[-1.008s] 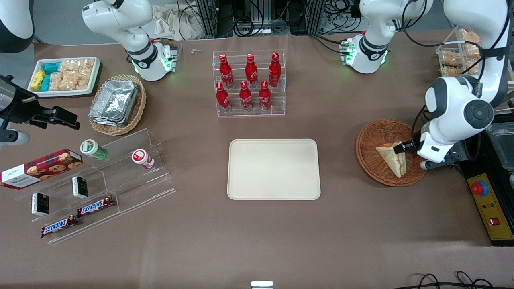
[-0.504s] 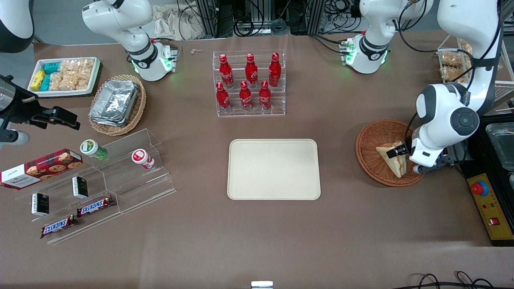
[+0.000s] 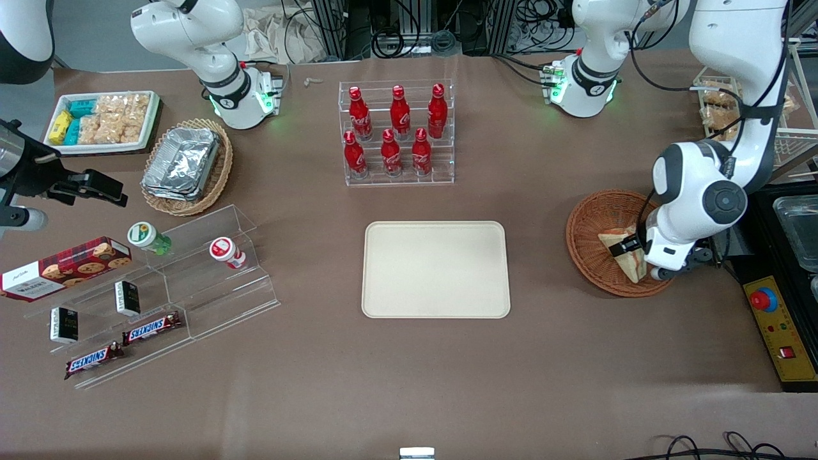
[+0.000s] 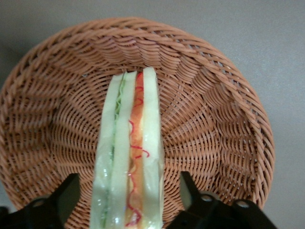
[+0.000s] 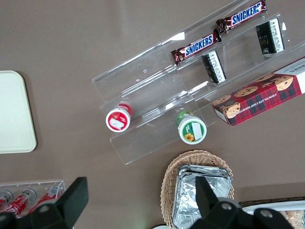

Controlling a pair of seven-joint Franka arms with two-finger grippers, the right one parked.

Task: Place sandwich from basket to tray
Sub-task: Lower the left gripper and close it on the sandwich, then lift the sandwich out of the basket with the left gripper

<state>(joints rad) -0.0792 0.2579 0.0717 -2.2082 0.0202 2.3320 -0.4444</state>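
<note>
The sandwich lay in the reddish-brown wicker basket, standing on edge, its red and green filling stripe facing the wrist camera. The cream-beige tray sat well apart, toward the table's middle. The left gripper hung over the basket with its fingers spread wide, one on each side of the sandwich, neither touching the bread.
</note>
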